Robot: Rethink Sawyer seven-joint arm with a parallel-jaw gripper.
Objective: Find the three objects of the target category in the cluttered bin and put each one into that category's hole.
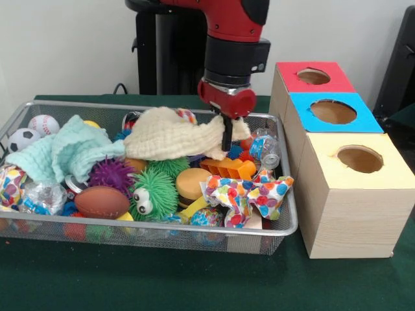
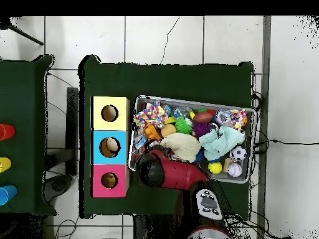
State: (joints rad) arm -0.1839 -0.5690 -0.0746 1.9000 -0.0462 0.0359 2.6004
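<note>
1. Nearest the camera in the front view, the wire bin [image 1: 285,223] has its front rim, and just behind it lie a brown football [image 1: 101,201], a green fuzzy toy with googly eyes [image 1: 154,193] and a polka-dot cloth [image 1: 249,195]
2. The gripper [image 1: 227,139] is down in the bin's back right part, pinching the edge of a cream cloth [image 1: 172,136], which hangs draped to the left of it
3. A mint cloth [image 1: 61,152] lies beside the cream one, touching it; a purple spiky ball [image 1: 110,173] sits just in front
4. A soccer ball [image 1: 23,138] and a baseball [image 1: 43,124] rest in the back left corner
5. Right of the bin stand three boxes with holes: yellow [image 1: 360,159], blue [image 1: 333,111], red [image 1: 314,76]
6. In the overhead view, the arm [image 2: 177,174] covers part of the bin's bottom edge
</note>
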